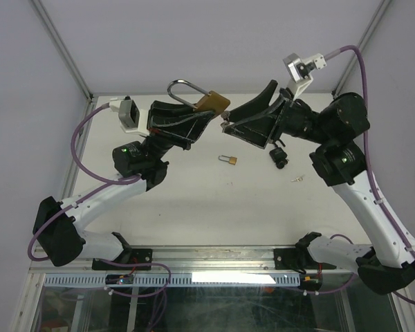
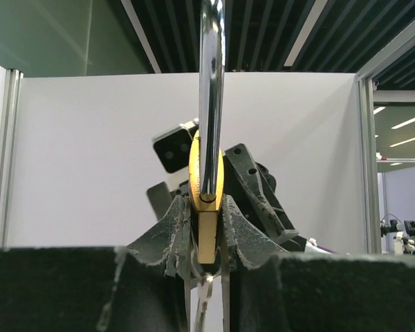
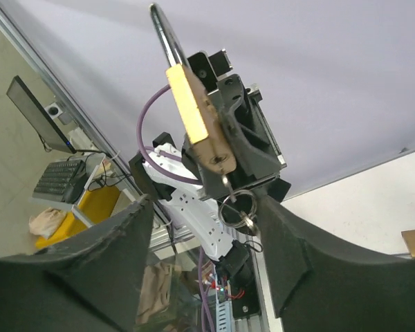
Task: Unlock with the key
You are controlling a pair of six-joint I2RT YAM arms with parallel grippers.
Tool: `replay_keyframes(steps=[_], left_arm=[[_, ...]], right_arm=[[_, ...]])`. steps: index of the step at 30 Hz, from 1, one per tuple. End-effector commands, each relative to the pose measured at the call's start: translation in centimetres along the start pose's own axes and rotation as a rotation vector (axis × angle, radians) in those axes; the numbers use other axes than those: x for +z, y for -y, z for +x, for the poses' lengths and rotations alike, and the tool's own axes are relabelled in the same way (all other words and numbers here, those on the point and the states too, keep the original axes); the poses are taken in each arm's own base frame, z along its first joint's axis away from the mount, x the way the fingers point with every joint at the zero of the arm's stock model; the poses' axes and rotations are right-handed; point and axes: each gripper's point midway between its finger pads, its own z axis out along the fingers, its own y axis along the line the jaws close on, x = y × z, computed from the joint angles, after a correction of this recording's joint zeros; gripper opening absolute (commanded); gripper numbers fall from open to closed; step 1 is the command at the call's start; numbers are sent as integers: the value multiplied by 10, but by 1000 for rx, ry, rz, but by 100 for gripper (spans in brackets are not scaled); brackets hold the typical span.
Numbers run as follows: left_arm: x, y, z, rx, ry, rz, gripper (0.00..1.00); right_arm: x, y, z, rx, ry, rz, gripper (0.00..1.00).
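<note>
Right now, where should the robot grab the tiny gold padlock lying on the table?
Probably by its brass body, from straight above: the small brass padlock lies flat on the white table, so jaws can pinch the body's side edges; the thin shackle offers less.

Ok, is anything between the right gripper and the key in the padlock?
Nothing visible. The key sticks out of the padlock, straight ahead between the open fingers of the right gripper; the left gripper clamps the padlock body.
</note>
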Motion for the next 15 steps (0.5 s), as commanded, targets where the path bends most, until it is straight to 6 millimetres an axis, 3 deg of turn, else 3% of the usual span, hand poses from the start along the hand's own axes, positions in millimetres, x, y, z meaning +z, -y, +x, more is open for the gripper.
replay_keyframes(steps=[1,7,15], left_arm=[[8,19,-37,33,100,43,0],[7,20,-36,34,99,45,0],[6,20,-36,39,97,49,0]], right_arm=[[-13,-7,-19,-151,120,47,56],[-2,-4,-17,-118,90,-2,46],[1,-3,-20,-145,110,-22,46]])
